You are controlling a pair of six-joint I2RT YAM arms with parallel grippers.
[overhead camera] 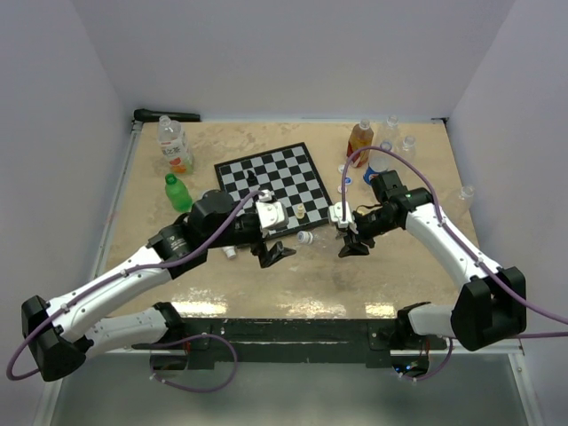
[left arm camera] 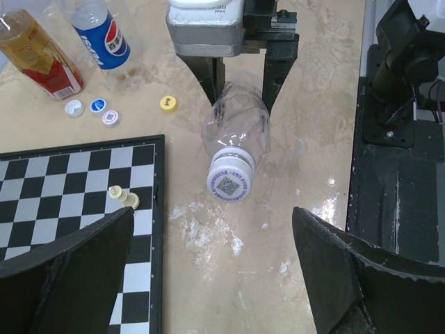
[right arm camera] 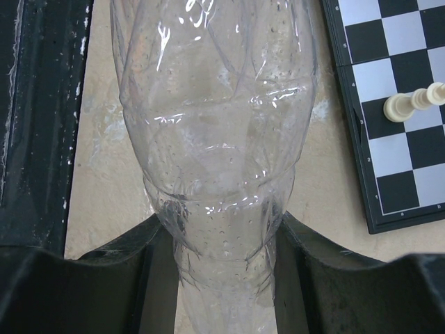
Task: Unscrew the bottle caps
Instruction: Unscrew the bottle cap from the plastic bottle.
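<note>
A clear label-less bottle is held in the air well above the tabletop, and my right gripper is shut on its body. In the left wrist view the same bottle points its white cap, printed with a square code, toward my left gripper. That gripper is open, its fingers wide on either side and a short way in front of the cap, touching nothing. From above, the cap sits between my left gripper and my right gripper.
The chessboard lies behind the grippers, with a pale chess piece near its edge. An orange-labelled bottle, a blue-labelled bottle and several loose caps stand at the back right. A green bottle and another bottle stand left.
</note>
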